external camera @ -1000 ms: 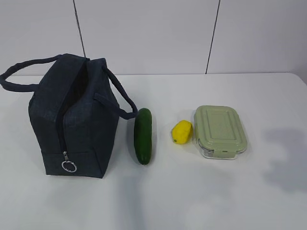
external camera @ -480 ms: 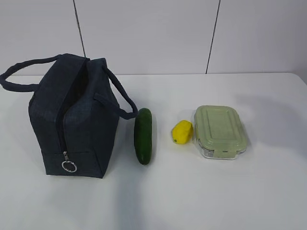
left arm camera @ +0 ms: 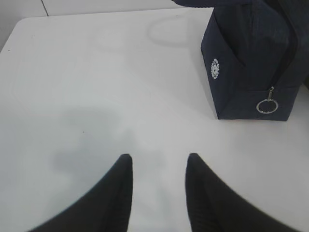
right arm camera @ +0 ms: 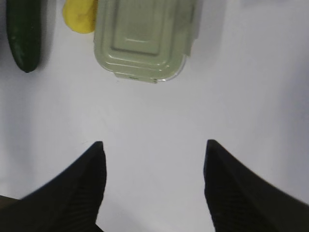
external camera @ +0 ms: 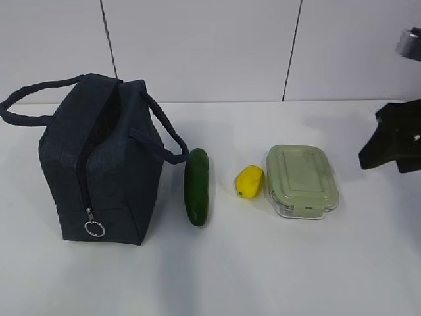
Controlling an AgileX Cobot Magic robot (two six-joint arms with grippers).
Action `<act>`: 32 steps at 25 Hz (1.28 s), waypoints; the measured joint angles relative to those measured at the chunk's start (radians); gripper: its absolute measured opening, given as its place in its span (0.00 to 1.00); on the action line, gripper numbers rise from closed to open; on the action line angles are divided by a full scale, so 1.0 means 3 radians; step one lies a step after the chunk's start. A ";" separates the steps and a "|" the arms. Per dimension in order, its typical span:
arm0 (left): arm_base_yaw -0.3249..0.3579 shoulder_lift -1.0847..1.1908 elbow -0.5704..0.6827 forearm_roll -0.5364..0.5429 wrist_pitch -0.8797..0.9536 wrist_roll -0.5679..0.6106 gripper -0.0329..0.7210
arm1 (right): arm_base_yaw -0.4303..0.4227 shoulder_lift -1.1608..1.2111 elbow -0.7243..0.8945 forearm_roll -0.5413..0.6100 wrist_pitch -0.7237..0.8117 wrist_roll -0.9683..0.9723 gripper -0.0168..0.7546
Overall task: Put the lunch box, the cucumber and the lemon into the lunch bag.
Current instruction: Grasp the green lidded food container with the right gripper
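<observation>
Count taken on the table (external camera: 276, 263). One bag (external camera: 105, 171), dark navy, with two loop handles and one silver ring pull (external camera: 95, 229) at the foot of its zipper; one small white emblem shows on its side panel in the left wrist view. One cucumber (external camera: 197, 186). One lemon (external camera: 249, 181). One box (external camera: 301, 180) with one green lid. Total: four loose items, one of each kind, none duplicated. Two grippers are in view, left (left arm camera: 159, 164) and right (right arm camera: 153, 147), each with two dark fingers.

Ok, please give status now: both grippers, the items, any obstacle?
Left gripper open, empty. Right gripper open, empty, short of sage-lidded clear lunch box. Dark green cucumber, yellow lemon on table beside navy fabric lunch bag. Nothing in the way.
</observation>
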 joint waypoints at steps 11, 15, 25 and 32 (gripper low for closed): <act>0.0000 0.0000 0.0000 0.0000 0.0000 0.0000 0.39 | -0.0454 0.0714 -0.0191 0.1643 0.0118 -0.1390 0.62; 0.0000 0.0000 0.0000 0.0000 0.0000 0.0000 0.39 | -0.0801 0.0906 -0.0199 0.2143 0.0593 -0.2016 0.62; 0.0000 0.0000 0.0000 0.0000 0.0000 0.0000 0.39 | -0.0922 0.1589 -0.0517 0.2247 0.0686 -0.2316 0.62; 0.0000 0.0000 0.0000 0.0000 0.0000 0.0000 0.39 | -0.0922 0.1831 -0.0744 0.2115 0.0686 -0.2301 0.62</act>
